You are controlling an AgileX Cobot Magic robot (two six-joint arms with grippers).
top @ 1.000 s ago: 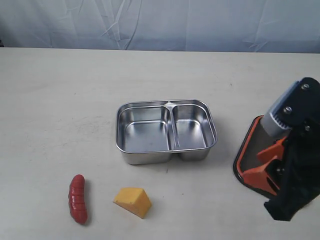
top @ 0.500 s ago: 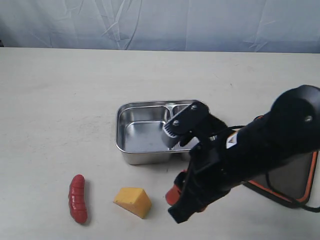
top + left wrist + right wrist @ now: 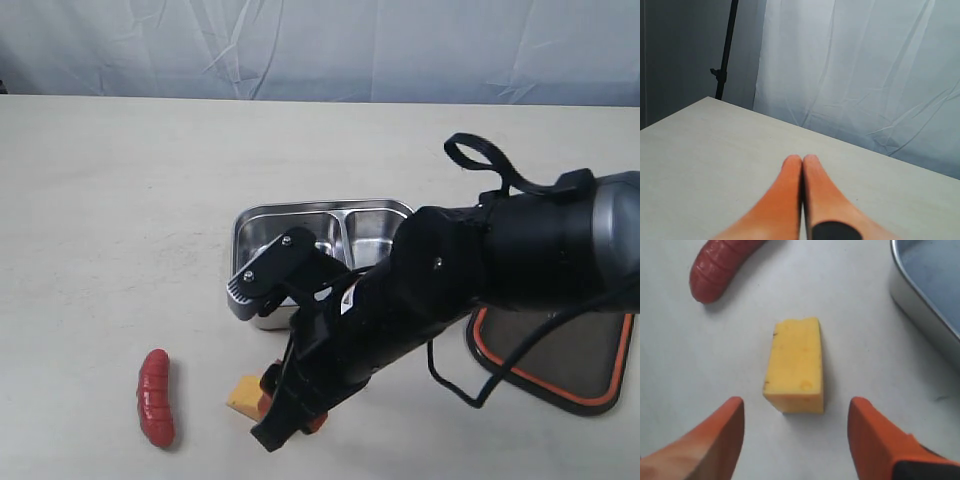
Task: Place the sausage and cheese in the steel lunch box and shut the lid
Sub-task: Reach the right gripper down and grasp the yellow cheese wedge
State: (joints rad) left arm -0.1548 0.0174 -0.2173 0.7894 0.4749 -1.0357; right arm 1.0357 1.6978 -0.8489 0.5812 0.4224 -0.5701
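The right claw (image 3: 795,409) has swung from the lid (image 3: 590,360) over to the cheese (image 3: 795,362) on the counter (image 3: 120,200) and spread wide, empty. 1 pick looks next. The sausage (image 3: 155,397) lies nearby, the box (image 3: 300,210) is empty, and the left claw (image 3: 802,164) is pinched together.

pale beige table (image 3: 120,200) — a wrinkled whitish curtain (image 3: 320,45) hangs behind it.

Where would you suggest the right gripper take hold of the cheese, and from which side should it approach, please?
Grip the cheese across its narrow width, on its two long flat sides, coming straight down from above. It lies flat on the table, apart from the sausage and the steel lunch box. The open right gripper lines up with those sides.
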